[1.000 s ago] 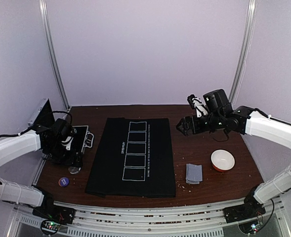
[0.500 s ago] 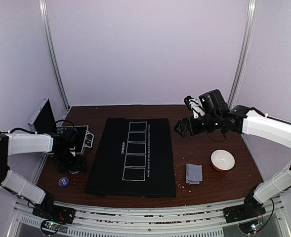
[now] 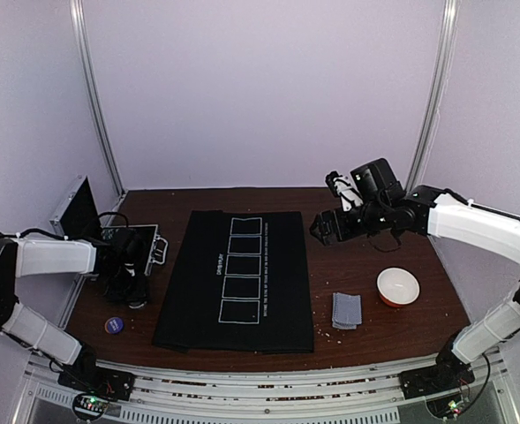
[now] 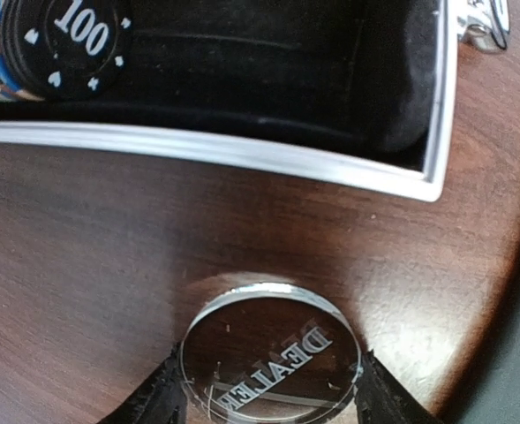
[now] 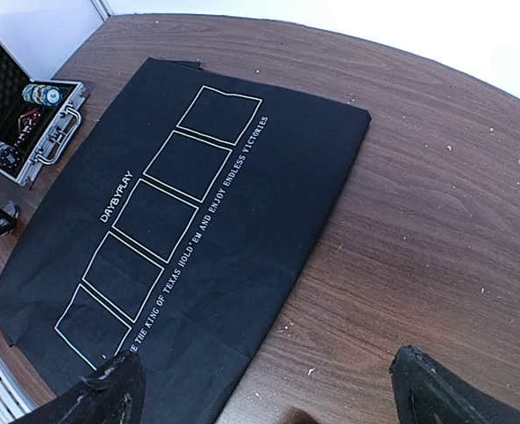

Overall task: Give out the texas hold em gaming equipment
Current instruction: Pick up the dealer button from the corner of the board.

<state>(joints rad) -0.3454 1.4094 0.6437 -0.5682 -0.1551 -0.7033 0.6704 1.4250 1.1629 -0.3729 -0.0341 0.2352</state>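
Disc (image 4: 271, 353) marked DEALER lies flat on the brown wood bench (image 3: 392, 336), just in front of the silver rim of the open case (image 4: 242, 152). My left pincer (image 4: 271, 399) pinches the disc, one finger on each side of its rim. In the case I see a stack of chips (image 4: 65, 40), and the top one is black and says 100.

My right pincer (image 3: 323, 228) hangs over the far right part of the bench with its fingers (image 5: 101, 393) spread wide and nothing between them. Below it lies the black mat (image 3: 237, 278), which has five white boxes in a row.

The cards (image 3: 347, 309) sit in a small grey-blue pile right of the mat. The bowl (image 3: 398, 286) stands near them, a bit farther right. A purple disc (image 3: 114, 325) lies alone near the front left edge.

The bench top is dark wood with little pale crumbs on it. The walls (image 3: 260, 88) around it are plain pale purple, and two metal poles (image 3: 96, 97) go up at the back corners.
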